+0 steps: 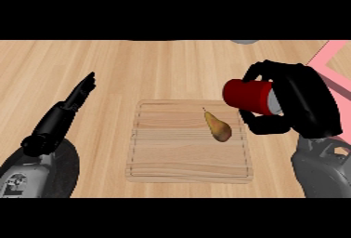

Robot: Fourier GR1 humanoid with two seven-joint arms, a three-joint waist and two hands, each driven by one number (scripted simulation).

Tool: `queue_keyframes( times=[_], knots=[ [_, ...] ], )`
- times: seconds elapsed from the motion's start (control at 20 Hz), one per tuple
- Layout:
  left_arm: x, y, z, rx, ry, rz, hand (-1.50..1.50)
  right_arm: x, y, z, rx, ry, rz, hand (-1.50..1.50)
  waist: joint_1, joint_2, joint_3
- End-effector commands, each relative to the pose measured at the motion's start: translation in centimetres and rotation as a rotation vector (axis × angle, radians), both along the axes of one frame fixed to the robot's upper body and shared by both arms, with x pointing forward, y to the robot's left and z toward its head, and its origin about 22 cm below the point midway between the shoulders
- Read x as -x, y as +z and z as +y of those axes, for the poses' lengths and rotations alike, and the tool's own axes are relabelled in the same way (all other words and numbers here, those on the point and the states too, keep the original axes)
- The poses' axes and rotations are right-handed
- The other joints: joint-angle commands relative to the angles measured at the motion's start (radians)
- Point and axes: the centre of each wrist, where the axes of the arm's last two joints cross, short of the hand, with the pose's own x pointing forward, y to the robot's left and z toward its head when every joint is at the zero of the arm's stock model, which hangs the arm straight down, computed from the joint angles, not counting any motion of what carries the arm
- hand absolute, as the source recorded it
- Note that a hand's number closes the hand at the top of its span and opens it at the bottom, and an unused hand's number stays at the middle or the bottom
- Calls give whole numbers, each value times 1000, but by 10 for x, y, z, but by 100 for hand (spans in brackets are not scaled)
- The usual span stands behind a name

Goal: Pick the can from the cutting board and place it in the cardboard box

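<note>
Red can [248, 96], no readable label, gripped by right hand [302, 102]; left hand [81, 93] straight-fingered.

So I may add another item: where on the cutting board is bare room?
The cutting board is bare left of the pear and along its near edge. Its far right corner is crowded: the right hand holds the red can there.
</note>
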Motion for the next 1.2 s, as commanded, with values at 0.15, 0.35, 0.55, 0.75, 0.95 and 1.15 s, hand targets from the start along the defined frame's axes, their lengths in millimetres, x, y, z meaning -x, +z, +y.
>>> queue_keyframes(
  times=[0.15, 0.35, 0.55, 0.75, 0.95, 1.15],
  knots=[
    [-5, 6, -9, 12, -10, -18, 0, -14, 46, -66, -185, -291, -63, 150, 5, 3, 0],
    [-11, 14, -5, 21, -16, -16, 0, -35, 67, -113, -243, -360, -76, 150, 13, 6, 0],
    [-13, 21, -12, 12, -18, -16, 0, -56, 63, -145, -175, -425, -58, 150, 19, 7, 1],
    [-12, 9, -3, 18, -18, -9, 0, -63, 46, -186, -44, -451, 72, 150, 20, 9, 0],
    [-14, 4, -20, -7, -30, -2, 0, -72, 31, -214, -26, -456, 318, 150, 21, 13, 1],
    [-15, 16, -26, 2, -35, -14, 0, -74, 36, -258, -16, -435, 408, 150, 35, 14, 1]
  ],
)
